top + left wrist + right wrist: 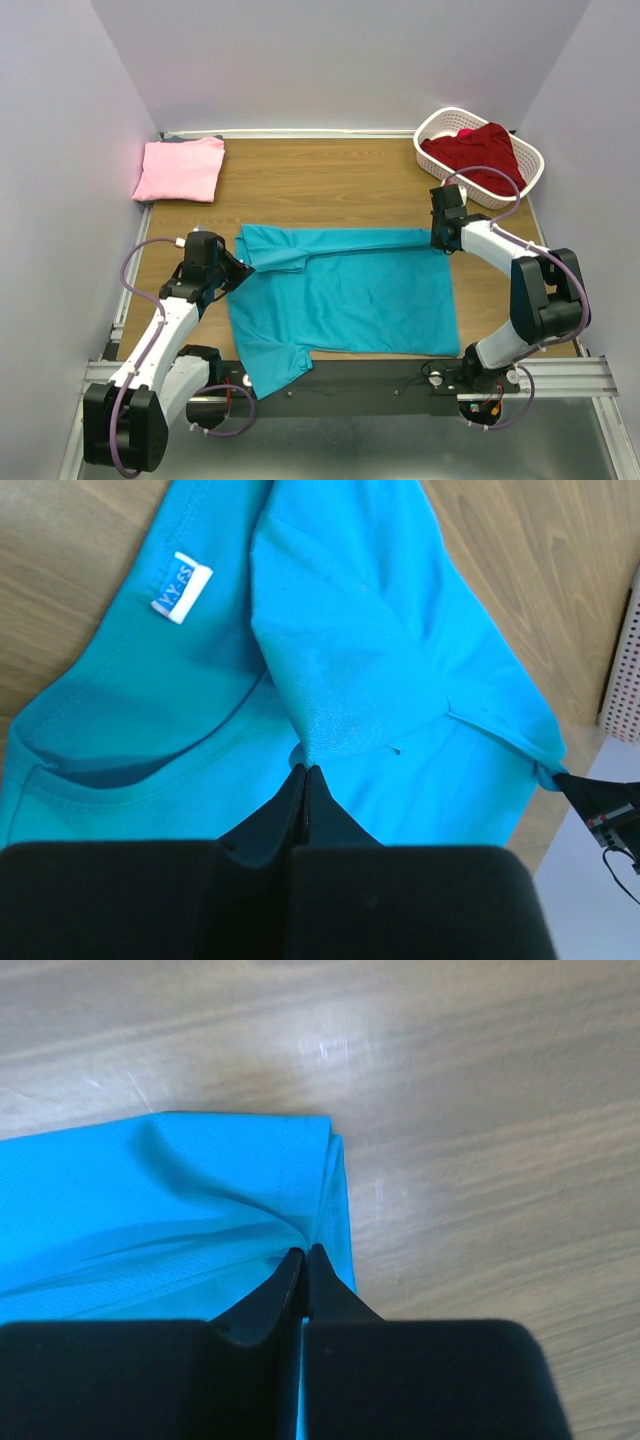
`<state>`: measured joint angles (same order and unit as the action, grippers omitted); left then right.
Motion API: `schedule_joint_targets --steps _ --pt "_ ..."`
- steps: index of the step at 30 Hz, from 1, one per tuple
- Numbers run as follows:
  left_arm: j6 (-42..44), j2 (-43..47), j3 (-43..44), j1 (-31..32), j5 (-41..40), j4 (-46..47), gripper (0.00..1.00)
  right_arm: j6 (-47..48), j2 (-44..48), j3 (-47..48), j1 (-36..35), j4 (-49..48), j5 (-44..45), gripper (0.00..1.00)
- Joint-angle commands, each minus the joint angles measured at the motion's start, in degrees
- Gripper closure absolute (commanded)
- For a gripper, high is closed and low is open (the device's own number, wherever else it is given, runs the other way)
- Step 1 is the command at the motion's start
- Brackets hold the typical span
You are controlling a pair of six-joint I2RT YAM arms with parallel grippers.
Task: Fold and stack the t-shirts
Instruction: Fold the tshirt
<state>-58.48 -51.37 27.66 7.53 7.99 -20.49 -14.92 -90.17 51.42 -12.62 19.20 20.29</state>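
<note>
The teal t-shirt (350,295) lies spread in the middle of the wooden table (320,185), its far edge folded over toward me in a long strip. My left gripper (243,268) pinches that fold near the collar, shut on the cloth (350,610) just below the white neck label (182,588). My right gripper (438,243) is shut on the other end of the fold, at the hem corner (330,1175). The light pink t-shirt (180,168) lies folded at the back left. A dark red t-shirt (478,155) sits crumpled in the basket.
The white slotted basket (430,125) stands at the back right corner, close behind my right arm. Purple-grey walls close in the table on three sides. A metal rail (560,375) with the arm bases runs along the near edge.
</note>
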Motion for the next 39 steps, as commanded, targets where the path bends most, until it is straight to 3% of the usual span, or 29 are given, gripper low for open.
schedule_joint_targets --steps 1,3,5,9,10,13,16,20,24,29,33,39 --pt "-0.6 1.7 -2.0 0.3 -0.1 -1.7 1.00 -2.9 1.3 -1.8 0.6 3.0 0.2 0.86" --pt "-0.8 2.0 -2.5 0.3 0.1 -1.7 1.00 -3.4 1.4 -1.7 0.6 3.6 -3.1 0.83" --pt "-0.9 2.6 -3.5 0.3 0.4 -1.7 0.93 -4.3 1.3 -1.4 0.6 4.5 -5.6 0.79" --pt "-1.1 4.4 -4.2 0.3 -0.2 -1.7 0.58 -5.5 1.9 0.0 0.6 6.4 -12.1 0.59" --pt "-1.1 5.3 -3.8 0.3 -0.9 -2.4 0.43 -5.5 3.0 0.3 0.6 6.9 -12.2 0.55" --pt "0.0 6.5 -1.9 0.3 -3.8 -3.6 0.22 -3.6 6.0 0.8 0.8 7.5 -11.0 0.37" --pt "3.4 6.1 0.7 0.2 -7.5 -3.5 0.12 -2.8 7.3 1.4 3.1 7.4 -12.6 0.30" --pt "10.0 2.6 4.3 0.1 -13.5 0.0 0.11 -3.5 7.6 2.2 7.3 5.5 -17.6 0.28" --pt "17.0 -6.4 8.9 -0.4 -14.9 3.7 0.10 -4.6 10.0 1.1 9.0 1.5 -25.6 0.28" --pt "21.6 -17.1 14.2 -1.2 -13.3 8.0 0.12 -5.0 12.6 0.5 10.4 -0.4 -26.4 0.27" --pt "23.8 -24.9 17.0 -1.3 -13.0 9.9 0.20 -5.3 12.7 0.2 11.5 -0.8 -24.4 0.28" --pt "23.8 -34.4 20.6 -1.4 -13.5 12.9 0.29 -9.5 5.0 -1.5 17.1 -7.6 -29.5 0.50"
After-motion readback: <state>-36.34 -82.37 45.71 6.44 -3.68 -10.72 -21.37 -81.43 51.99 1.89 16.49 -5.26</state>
